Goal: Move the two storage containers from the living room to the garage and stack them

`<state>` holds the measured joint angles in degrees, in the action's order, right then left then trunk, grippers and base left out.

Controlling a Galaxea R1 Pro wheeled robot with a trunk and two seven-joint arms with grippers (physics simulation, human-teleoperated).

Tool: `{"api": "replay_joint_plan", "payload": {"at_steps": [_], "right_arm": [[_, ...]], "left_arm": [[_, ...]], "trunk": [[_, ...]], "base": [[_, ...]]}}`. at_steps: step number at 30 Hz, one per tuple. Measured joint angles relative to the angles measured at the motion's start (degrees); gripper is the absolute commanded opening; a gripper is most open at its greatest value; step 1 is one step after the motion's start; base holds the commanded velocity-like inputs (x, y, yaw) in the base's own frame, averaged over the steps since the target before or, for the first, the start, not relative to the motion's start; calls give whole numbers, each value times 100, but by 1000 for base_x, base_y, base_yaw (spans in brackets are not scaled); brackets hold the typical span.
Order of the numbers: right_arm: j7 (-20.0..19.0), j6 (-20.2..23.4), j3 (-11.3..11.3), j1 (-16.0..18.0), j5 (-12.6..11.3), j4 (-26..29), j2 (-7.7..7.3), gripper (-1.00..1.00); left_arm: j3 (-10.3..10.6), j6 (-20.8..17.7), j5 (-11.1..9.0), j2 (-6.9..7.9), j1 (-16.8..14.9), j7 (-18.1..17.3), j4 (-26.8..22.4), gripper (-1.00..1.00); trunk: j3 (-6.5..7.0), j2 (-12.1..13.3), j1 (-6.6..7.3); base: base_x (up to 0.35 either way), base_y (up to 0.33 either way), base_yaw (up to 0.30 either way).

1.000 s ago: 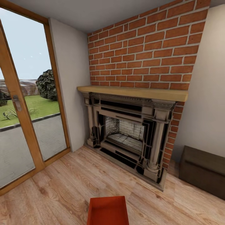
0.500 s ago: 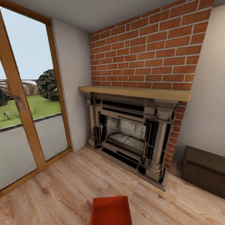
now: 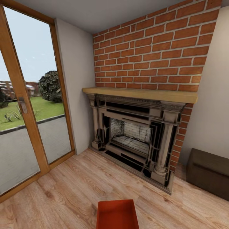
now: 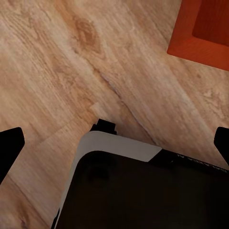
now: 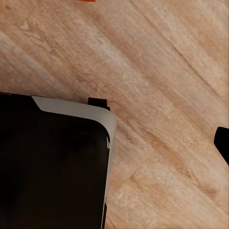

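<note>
1 storage container (image 3: 117, 213) sits on the plank floor (image 3: 63, 190) before the brick fireplace (image 3: 136, 133). Approach step; next, probably a closer reach. Left tool (image 4: 114, 143) spread apart; right tool's state I cannot tell.

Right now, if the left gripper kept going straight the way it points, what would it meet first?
Most likely the robot's own dark base, which sits in the middle of the left wrist view over the wood plank floor. The left gripper is open; the orange-red container lies off to the side.

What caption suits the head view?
Orange-red storage container on the wood plank floor before a brick fireplace and glass door.
</note>
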<state>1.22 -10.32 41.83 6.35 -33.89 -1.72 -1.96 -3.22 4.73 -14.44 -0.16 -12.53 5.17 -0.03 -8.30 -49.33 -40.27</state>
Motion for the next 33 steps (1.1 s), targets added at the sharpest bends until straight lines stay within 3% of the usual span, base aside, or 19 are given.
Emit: {"api": "replay_joint_plan", "payload": {"at_steps": [10,33], "right_arm": [[3,-3,-1,1,-9,0,7,100],[-15,29,41,1,34,0,4,100]], "left_arm": [[0,-1,0,0,0,-1,1,100],[0,-1,0,-12,0,-1,0,100]], "trunk": [[0,0,0],[0,0,0]], "base": [[0,0,-153],[0,0,-6]]}}
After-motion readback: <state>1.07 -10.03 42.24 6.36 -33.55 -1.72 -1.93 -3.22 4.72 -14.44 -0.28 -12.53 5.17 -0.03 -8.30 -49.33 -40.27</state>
